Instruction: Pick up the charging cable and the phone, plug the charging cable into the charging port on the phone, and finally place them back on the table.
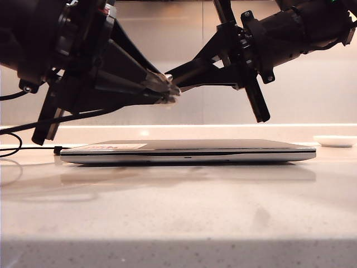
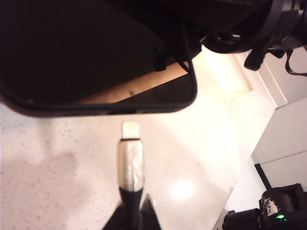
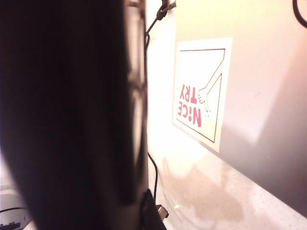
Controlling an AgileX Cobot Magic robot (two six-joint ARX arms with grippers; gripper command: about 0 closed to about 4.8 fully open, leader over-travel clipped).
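Silver and closed, a laptop (image 1: 189,151) lies flat on my pale speckled worktop (image 1: 178,212), straight beneath where both arms meet, so it fills the space under the work; a white sticker (image 3: 201,96) with pink lettering sits on its lid, a small white dish (image 1: 334,140) rests far off to the right, and a loose black cord (image 1: 11,146) trails off the laptop's left end. My left gripper (image 1: 167,89) comes in from the left, raised above the lid and angled down toward the middle, clenched on the charging cable (image 2: 131,163). In the left wrist view the silver plug runs lengthwise out from between the fingers, its tip aimed at the bottom edge of the phone (image 2: 96,57) and just short of it, not yet inserted. My right gripper (image 1: 177,77) reaches in from the upper right, arm sloping down to the centre, and grasps the phone, held in the air above the laptop. The phone's long axis follows the right gripper, and its dark slab blocks nearly half of the right wrist view.
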